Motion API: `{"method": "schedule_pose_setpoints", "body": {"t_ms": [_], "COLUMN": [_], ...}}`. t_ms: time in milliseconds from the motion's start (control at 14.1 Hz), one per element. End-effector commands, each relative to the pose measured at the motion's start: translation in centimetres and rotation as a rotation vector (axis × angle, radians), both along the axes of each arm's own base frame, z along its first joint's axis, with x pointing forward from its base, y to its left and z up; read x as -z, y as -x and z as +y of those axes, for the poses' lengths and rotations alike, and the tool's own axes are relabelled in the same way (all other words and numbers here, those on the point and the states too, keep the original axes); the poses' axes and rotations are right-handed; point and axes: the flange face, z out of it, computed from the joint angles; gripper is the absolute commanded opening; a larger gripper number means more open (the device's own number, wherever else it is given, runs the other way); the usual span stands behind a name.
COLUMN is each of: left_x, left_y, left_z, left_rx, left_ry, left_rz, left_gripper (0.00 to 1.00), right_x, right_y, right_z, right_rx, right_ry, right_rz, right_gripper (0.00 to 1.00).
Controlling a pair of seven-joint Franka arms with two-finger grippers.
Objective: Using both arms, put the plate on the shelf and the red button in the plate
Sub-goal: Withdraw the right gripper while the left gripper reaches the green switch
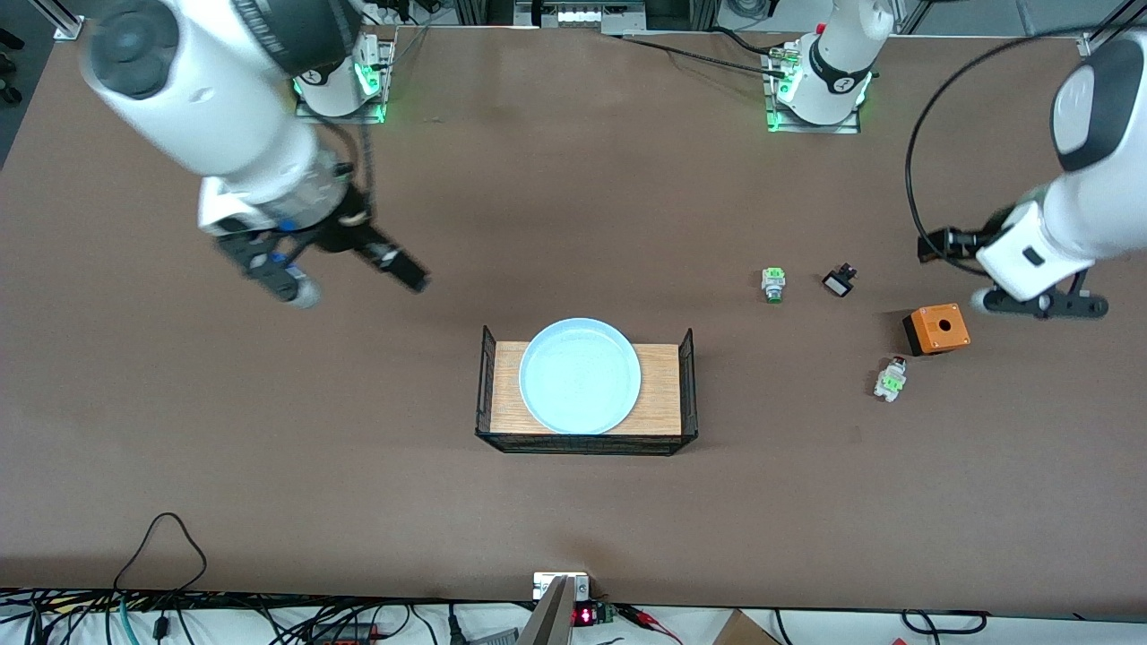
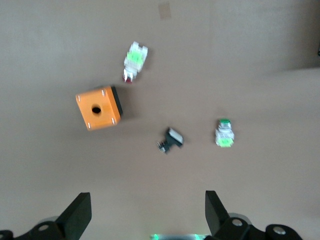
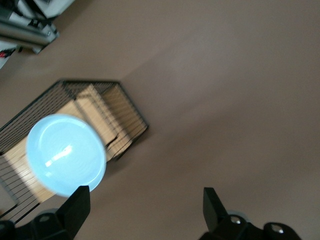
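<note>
The pale blue plate (image 1: 580, 375) (image 3: 65, 154) lies flat on the wooden floor of a black wire rack (image 1: 688, 385) at mid-table. The red button (image 1: 890, 379) (image 2: 135, 59), white with a green block and a red cap, lies on its side on the table, just nearer the front camera than the orange box (image 1: 936, 329). My left gripper (image 1: 1039, 305) (image 2: 147, 212) hangs open and empty over bare table beside the orange box, at the left arm's end. My right gripper (image 1: 358, 285) (image 3: 145, 207) hangs open and empty over the table toward the right arm's end, apart from the rack.
A white-and-green switch with a green end (image 1: 773, 284) (image 2: 224, 134) and a small black part (image 1: 839, 282) (image 2: 172, 140) lie farther from the front camera than the red button. The orange box (image 2: 98, 107) has a black hole on top. Wire walls stand at the rack's (image 3: 125, 107) ends.
</note>
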Motion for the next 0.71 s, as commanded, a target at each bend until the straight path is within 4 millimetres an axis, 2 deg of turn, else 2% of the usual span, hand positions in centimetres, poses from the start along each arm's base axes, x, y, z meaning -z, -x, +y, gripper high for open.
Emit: {"method": "schedule_pose_setpoints", "body": {"t_ms": [0,142,285,427,640], "left_x": [5.2,9.2,13.8,17.5,23.5], "left_y": [-3.9,-5.4,-6.1,-5.3,-4.0], "left_z": [3.2,4.7,5.2,5.1,4.8], "left_rx": [0.173,0.226,0.250,0.261,0.291], "left_ry": [0.022,0.032,0.033,0.029,0.021], "left_rz": [-0.038,-0.056,-0.067,-0.121,-0.223], "left_gripper": [1.00,1.00,1.00,1.00,1.00], "right_x": [0.3,0.1,0.3,-0.2,-0.4], "right_y": [-1.7,-2.5,-3.3,-3.6,-3.8], "right_z": [-5.7,-9.9,-14.5,-19.0,-24.5], "right_rx": [-0.053,-0.069,-0.154,-0.223,-0.325], "right_ry": [0.072,0.084,0.093,0.102,0.112], "right_rz": [-0.013,0.001,0.007,-0.007,-0.019], "right_gripper": [1.00,1.00,1.00,1.00,1.00]}}
